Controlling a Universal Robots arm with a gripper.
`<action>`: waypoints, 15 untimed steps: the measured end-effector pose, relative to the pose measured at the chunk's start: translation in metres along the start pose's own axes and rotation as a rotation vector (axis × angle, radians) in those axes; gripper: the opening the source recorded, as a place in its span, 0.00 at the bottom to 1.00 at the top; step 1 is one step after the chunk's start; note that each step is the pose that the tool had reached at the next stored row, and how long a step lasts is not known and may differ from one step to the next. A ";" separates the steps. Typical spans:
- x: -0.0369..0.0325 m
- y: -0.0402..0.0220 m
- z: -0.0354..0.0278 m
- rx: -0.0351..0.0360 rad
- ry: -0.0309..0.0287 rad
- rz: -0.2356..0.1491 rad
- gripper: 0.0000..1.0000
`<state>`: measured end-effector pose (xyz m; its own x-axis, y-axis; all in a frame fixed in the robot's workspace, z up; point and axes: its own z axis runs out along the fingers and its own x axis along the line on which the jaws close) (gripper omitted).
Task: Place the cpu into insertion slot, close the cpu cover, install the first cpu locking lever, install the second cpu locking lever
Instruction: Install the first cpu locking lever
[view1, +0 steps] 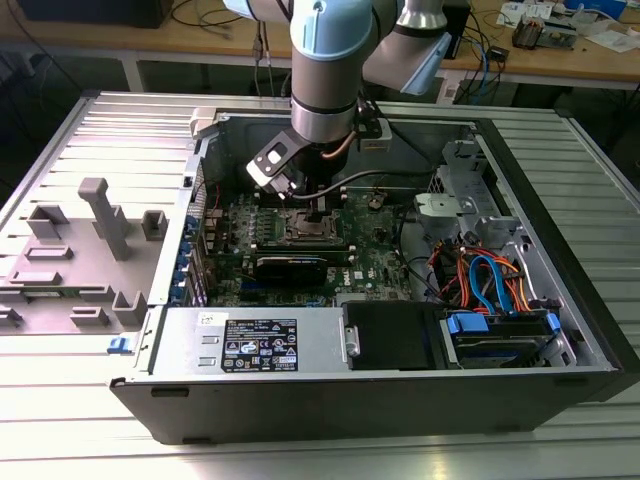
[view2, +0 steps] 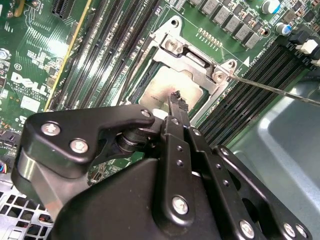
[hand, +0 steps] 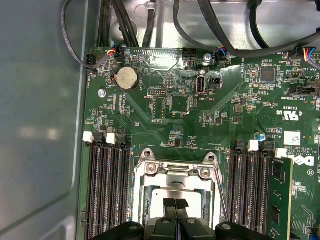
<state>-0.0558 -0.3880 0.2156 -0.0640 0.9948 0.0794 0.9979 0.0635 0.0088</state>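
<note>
— Jaws: together or apart?
— Together. Black fingertips (hand: 169, 205) side by side in the first wrist view, no gap, nothing clamped between.

— And the gripper (hand: 175, 204) as a whole?
— Down over the insertion slot (hand: 148, 167), tips right at the silver-grey top of the cpu (hand: 162, 194). Touching or just clear of it: cannot tell. Likewise in the second wrist view, gripper (view2: 176, 100) low over the chip (view2: 155, 92).

— Whereabouts of the cpu, then?
— Seated flat inside the slot, showing through the square window of the cpu cover (hand: 180, 175). Cover seemingly down around the chip. Fully flat or not: cannot tell.

— Any locking lever in sight?
— One thin wire locking lever (view2: 270, 90), running out from a corner of the slot and across the black memory slots (view2: 240, 107). Latched or free: cannot tell.

— Surroundings on the board?
— Green board (hand: 165, 125) all round the slot, long memory slots on both flanks, coin battery (hand: 126, 78) well apart from the socket.

— From the exterior view?
— Just above the frame's centre, gripper (view1: 318, 212) reaching down from the arm (view1: 325, 60) into the uncovered computer case (view1: 350, 400). Grey fixture (view1: 100, 215) outside the case on the exterior view's left. Blue and orange cables (view1: 490, 285) toward the lower right of the frame. Labelled power supply box (view1: 260, 345) along the lower middle.
</note>
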 end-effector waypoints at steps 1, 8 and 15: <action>0.0000 0.0000 0.0000 0.0000 0.0000 0.000 0.11; 0.0000 0.0001 0.0000 0.0000 0.0000 0.000 0.11; 0.0009 0.0002 -0.0117 0.0001 -0.0002 0.000 0.11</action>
<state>-0.0556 -0.3880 0.2273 -0.0639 0.9948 0.0793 0.9979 0.0634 0.0087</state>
